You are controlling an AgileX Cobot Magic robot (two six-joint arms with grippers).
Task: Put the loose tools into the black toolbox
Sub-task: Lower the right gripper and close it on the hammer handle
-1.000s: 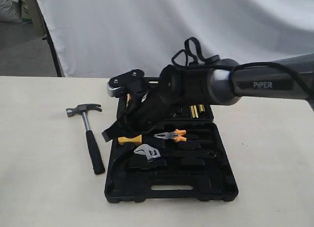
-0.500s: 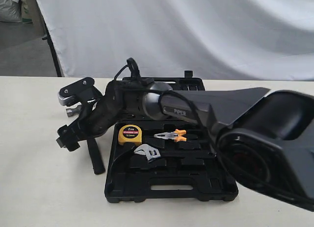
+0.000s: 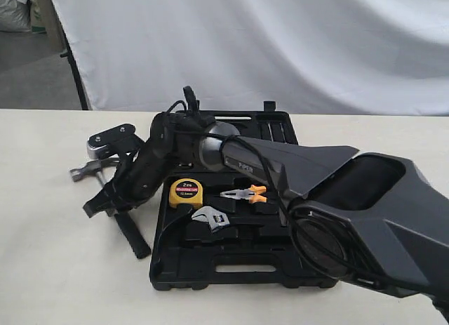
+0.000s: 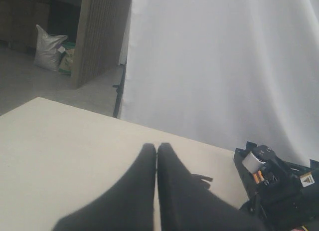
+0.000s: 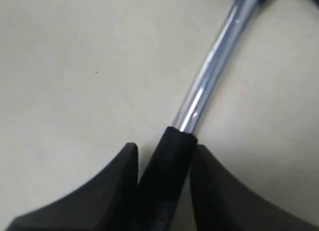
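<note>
The black toolbox (image 3: 245, 270) lies open on the table. In it sit a yellow tape measure (image 3: 185, 192), orange-handled pliers (image 3: 244, 194) and an adjustable wrench (image 3: 212, 218). Left of the box is the hammer (image 3: 88, 172), head tilted to the left. My right gripper (image 3: 112, 199) reaches across to it and is closing on the hammer's black grip (image 5: 169, 166), one finger on each side; the steel shaft (image 5: 209, 76) runs away from the jaws. My left gripper (image 4: 156, 148) is shut and empty over bare table; it is out of the exterior view.
The right arm's dark body (image 3: 337, 199) spans the toolbox and hides part of its right half. A white backdrop (image 3: 245, 44) hangs behind the table. Bare tabletop (image 3: 63, 269) lies left of the hammer and in front of the box.
My right gripper moved left from over the tape measure in the toolbox to the hammer and is closing on its handle. The hammer's head has shifted left and down.
</note>
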